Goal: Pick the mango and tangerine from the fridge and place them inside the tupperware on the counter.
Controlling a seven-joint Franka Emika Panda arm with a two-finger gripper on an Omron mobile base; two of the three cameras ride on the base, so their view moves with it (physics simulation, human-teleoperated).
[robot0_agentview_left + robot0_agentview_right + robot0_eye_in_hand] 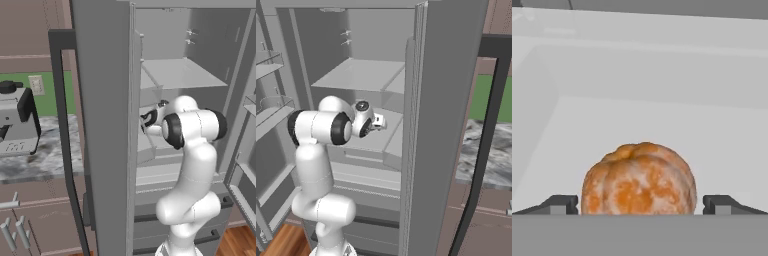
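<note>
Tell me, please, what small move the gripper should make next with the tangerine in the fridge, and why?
Probably close on the tangerine. In the hand view the fruit sits on the grey fridge shelf squarely between the two fingertips of the gripper, which stands open with a tip on either side and a little gap each way, so no further approach seems needed.

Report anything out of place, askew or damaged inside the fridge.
Nothing stands out. The tangerine sits whole on a plain fridge shelf, between the open gripper's fingertips. No spills or damage show.
</note>
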